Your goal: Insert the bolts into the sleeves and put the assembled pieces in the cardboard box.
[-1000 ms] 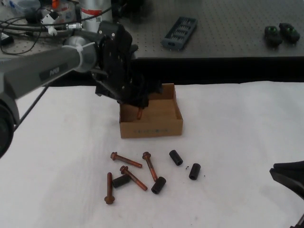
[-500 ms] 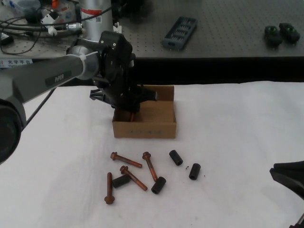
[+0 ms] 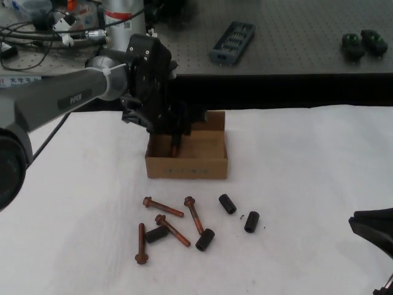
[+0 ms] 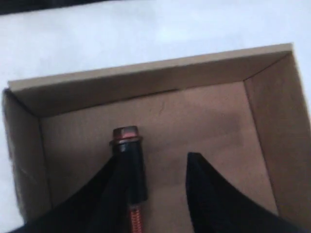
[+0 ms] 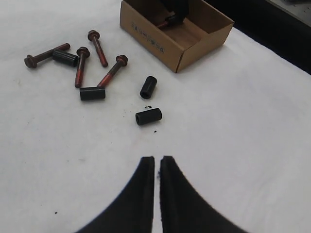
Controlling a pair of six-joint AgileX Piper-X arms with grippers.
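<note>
Nearest, the right hand (image 5: pixel 156 165) hangs over the white surface (image 3: pixel 307 184) with its fingers almost together, holding nothing. Farther off, four bolts (image 3: pixel 164 208) and four sleeves (image 3: pixel 227 203) lie loose. Behind them, the left hand (image 4: pixel 154 160) is over the box (image 3: pixel 187 167) with fingers apart. Inside the box, a sleeved bolt (image 4: pixel 130 165) lies below the fingers.

So the left hand (image 4: pixel 154 167) is over the inside of the open cardboard box (image 4: pixel 146 77) with its two dark fingers (image 4: pixel 214 199) spread apart, and you can see the brown box floor between them. A black sleeve (image 4: pixel 132 167) with a copper-coloured bolt (image 4: pixel 125 134) through it lies on the box floor below the fingers, clear of both, with the bolt head poking out one end and the threaded shank out the other. Past the box's far wall it's a strip of white tabletop (image 4: pixel 146 24), then a black edge.
</note>
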